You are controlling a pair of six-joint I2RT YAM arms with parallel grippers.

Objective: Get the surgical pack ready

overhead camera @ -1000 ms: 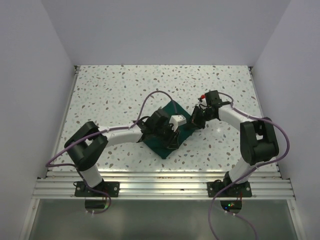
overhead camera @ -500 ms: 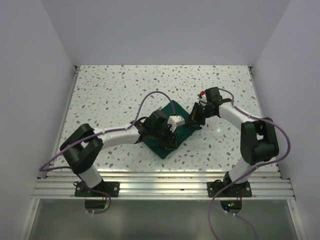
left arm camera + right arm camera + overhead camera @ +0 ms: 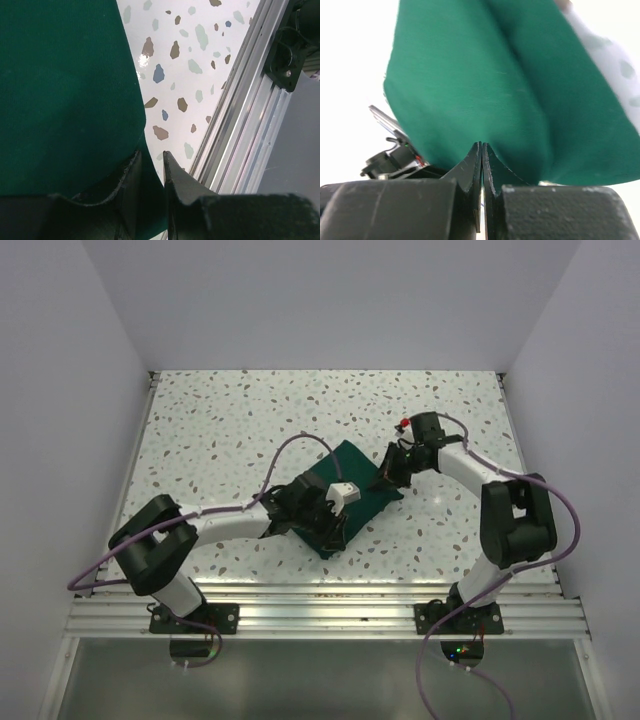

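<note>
— Your left claw (image 3: 151,156) is sliding back toward you, pinching the green cloth (image 3: 362,478) narrowly.
— And your right claw (image 3: 481,146) is squeezing its far corner, shut tight. It's lying on the table (image 3: 220,430).

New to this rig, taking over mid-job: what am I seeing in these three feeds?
Two robot arms stand bolted at the near edge of a speckled table. The wide feed looks down from above and behind them. The other two come from a camera on each wrist; the dark prongs at the bottom are that arm's own fingers. A dark green cloth lies mid-table. The right gripper is shut, pinching the cloth's edge on its side. The left gripper pinches its near edge. No instruments show.
</note>
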